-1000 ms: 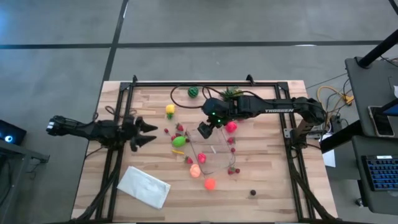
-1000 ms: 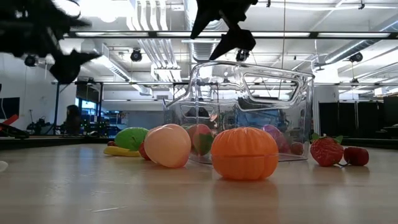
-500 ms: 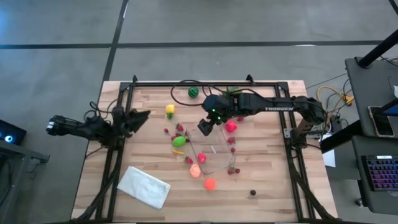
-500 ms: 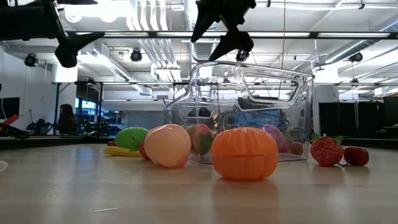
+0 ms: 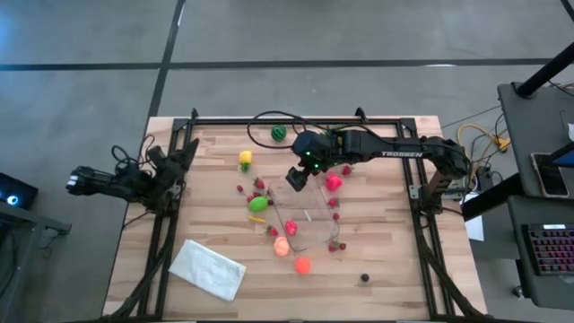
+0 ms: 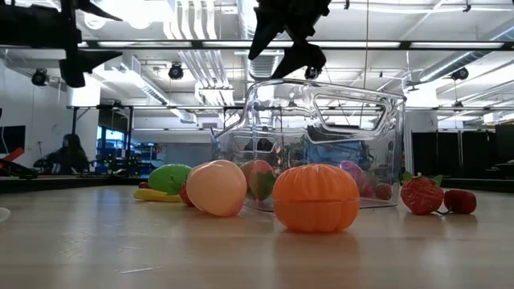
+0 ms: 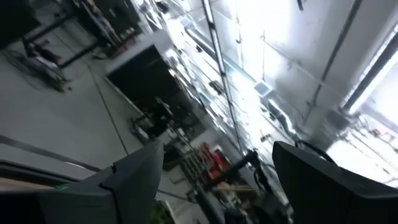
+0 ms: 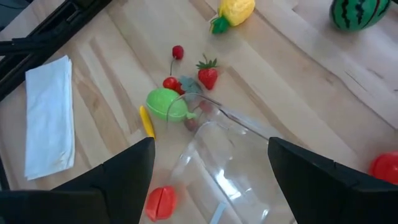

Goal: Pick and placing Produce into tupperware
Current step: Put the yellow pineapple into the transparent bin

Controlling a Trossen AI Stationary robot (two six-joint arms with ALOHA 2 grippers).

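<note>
The clear tupperware (image 5: pixel 307 217) stands mid-table, also in the right wrist view (image 8: pixel 231 163). Produce lies around it: a striped watermelon (image 5: pixel 280 133), a yellow piece (image 5: pixel 245 160), a lime green one (image 5: pixel 258 204), a pink one (image 5: pixel 334 183), a peach one (image 5: pixel 281 247), an orange one (image 5: pixel 302 265) and small strawberries (image 8: pixel 208 74). My right gripper (image 5: pixel 296 179) hangs open above the tupperware's far side, holding nothing. Also open and empty, my left gripper (image 5: pixel 179 151) is raised at the table's left edge, pointing toward the far edge.
A white folded cloth (image 5: pixel 208 267) lies near the front left corner. A small dark object (image 5: pixel 364 278) sits near the front right. A spiky green plant (image 5: pixel 336 134) stands at the far edge behind my right arm. Black frame rails (image 5: pixel 161 242) run along both sides.
My left gripper has drawn back toward the table's left and far edges, risen, and swung from pointing across the table to pointing toward the far edge. The tupperware and the produce have stayed in place.
</note>
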